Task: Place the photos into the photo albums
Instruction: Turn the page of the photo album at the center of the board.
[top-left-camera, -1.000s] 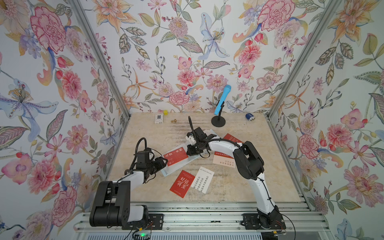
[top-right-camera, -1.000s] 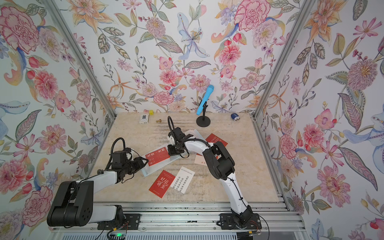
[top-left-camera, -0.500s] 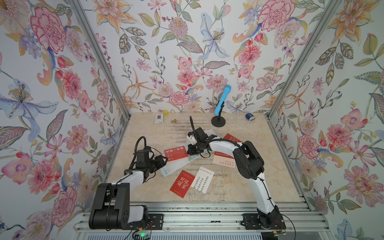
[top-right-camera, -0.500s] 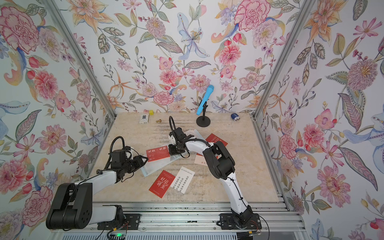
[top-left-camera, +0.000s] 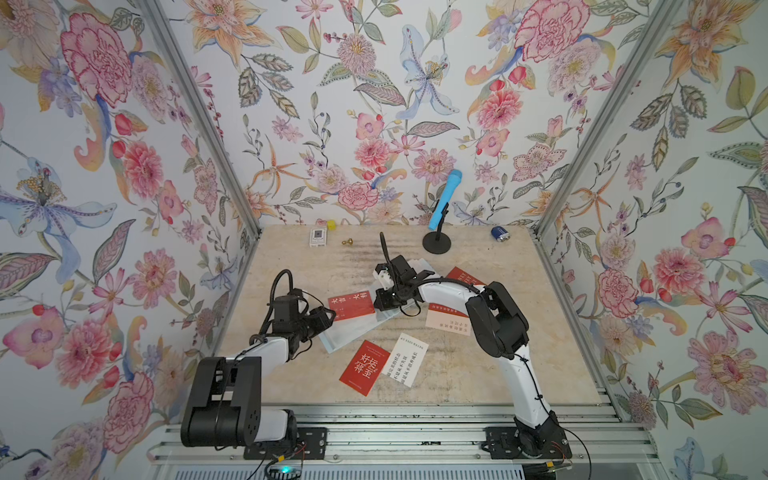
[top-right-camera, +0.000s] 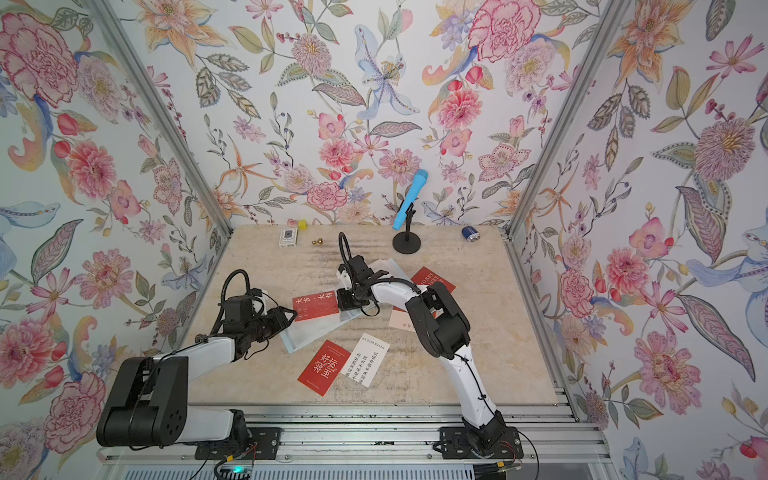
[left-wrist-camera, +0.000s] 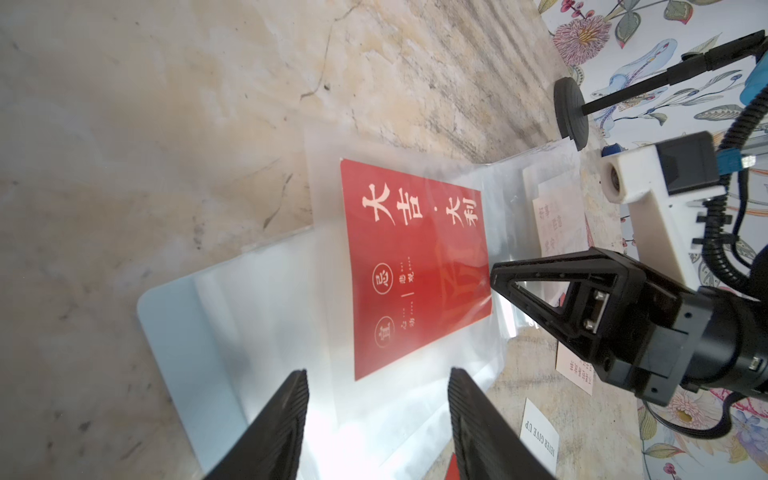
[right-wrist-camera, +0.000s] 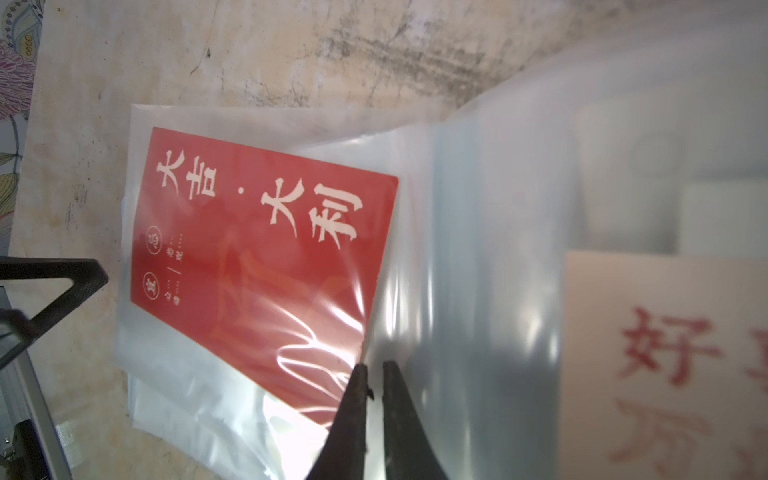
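In the album (top-left-camera: 353, 337) sleeve one red card (top-left-camera: 351, 305) looks mostly tucked, nudged by the pressed-together right hand (right-wrist-camera: 372, 370); left hand (left-wrist-camera: 377, 374) is spread, four loose cards (top-left-camera: 365, 368) beside the album not done yet

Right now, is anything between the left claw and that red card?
Only a clear sleeve of the album, its shiny film covering at least part of the red card. The left gripper stands open right at the card's edge; nothing else sits between.

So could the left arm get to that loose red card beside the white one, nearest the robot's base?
Probably yes: the loose red card lies uncovered on the table, close to the left tool, which is open.
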